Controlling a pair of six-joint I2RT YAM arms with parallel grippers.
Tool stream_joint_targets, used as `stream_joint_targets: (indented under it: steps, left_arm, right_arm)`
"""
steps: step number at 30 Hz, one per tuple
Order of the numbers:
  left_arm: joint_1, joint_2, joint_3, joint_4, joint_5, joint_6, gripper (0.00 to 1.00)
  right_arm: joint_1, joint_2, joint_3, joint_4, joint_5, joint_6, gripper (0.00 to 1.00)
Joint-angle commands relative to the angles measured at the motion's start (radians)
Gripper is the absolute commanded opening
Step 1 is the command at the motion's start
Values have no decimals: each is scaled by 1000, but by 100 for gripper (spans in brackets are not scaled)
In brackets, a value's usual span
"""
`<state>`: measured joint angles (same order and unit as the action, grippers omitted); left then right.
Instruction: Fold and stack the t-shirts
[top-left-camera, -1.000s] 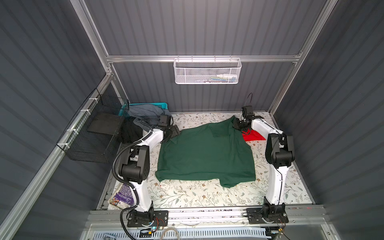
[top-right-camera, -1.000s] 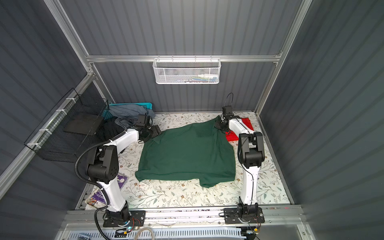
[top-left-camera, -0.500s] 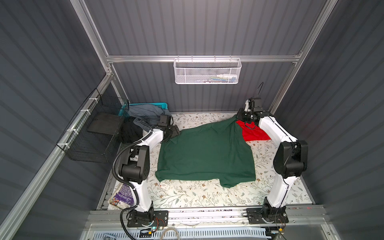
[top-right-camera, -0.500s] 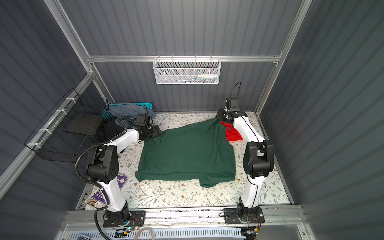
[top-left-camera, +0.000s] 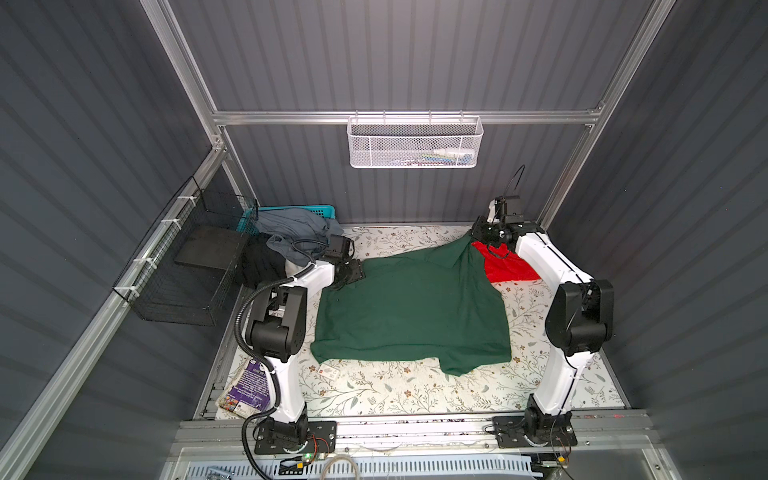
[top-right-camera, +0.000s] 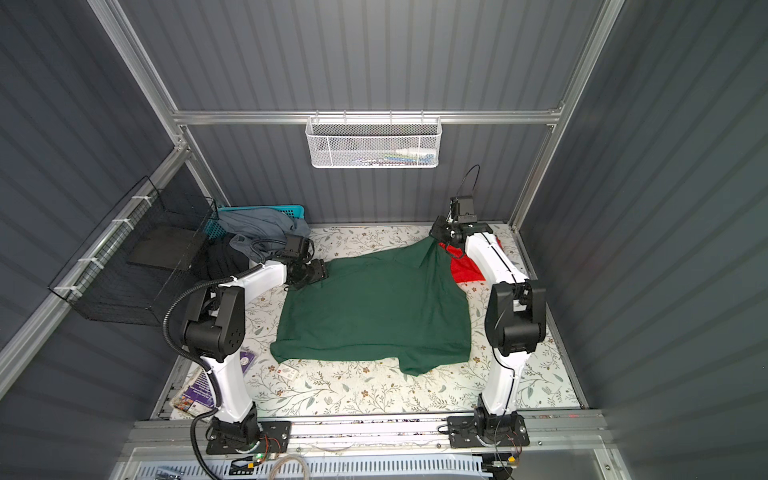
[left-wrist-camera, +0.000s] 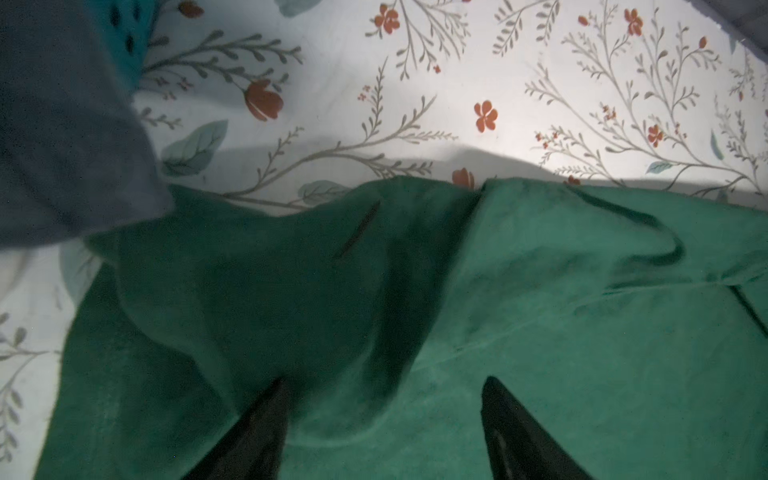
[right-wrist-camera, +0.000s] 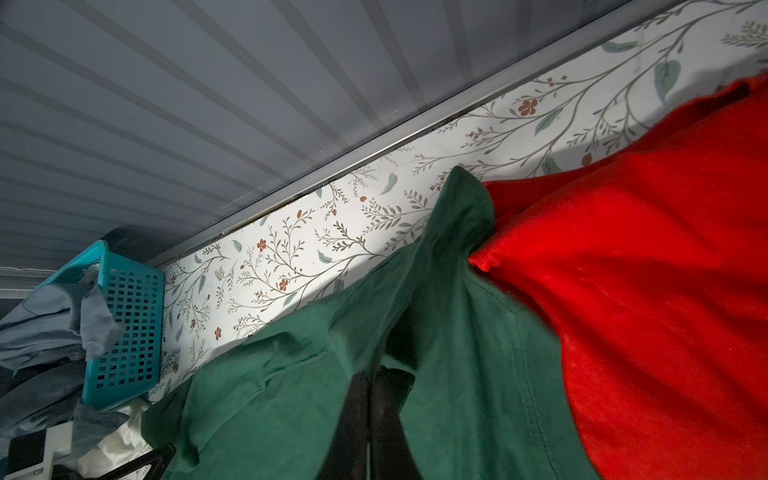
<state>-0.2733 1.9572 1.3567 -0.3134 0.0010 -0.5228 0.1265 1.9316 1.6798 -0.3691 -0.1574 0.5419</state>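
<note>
green t-shirt (top-left-camera: 411, 311): I'm seeing soft dark cotton spread broad across the counter (top-left-camera: 395, 390), with a floppy flap jutting out at the near right.
right jaws: pinched tight on the green t-shirt's far right corner, holding it up in a creased peak.
left jaws: apart, black pointed tips straddling a soft ridge at its far left corner.
red t-shirt (top-left-camera: 509, 268): bright and fuzzy, far right, tucked partly under that lifted green edge.
counter: pale floral-print cloth.
teal basket (top-left-camera: 291, 210): perforated plastic, grey clothes (top-left-camera: 291, 224) heaped in it.
</note>
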Motion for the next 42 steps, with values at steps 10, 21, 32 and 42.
stream_joint_targets:
  steps: [10,21,32,42]
  left_arm:
    - [-19,44,1,-46,-29,22,67]
    - [-30,121,92,-77,-108,70,43]
    - [-29,141,162,-139,-207,109,30]
    - [-29,141,183,-162,-226,131,13]
  right_arm:
    - [4,2,-4,-12,11,-3,0]
    - [5,6,-13,-7,8,3,0]
    - [4,9,-9,-14,16,-6,0]
    - [3,18,-5,-13,7,2,0]
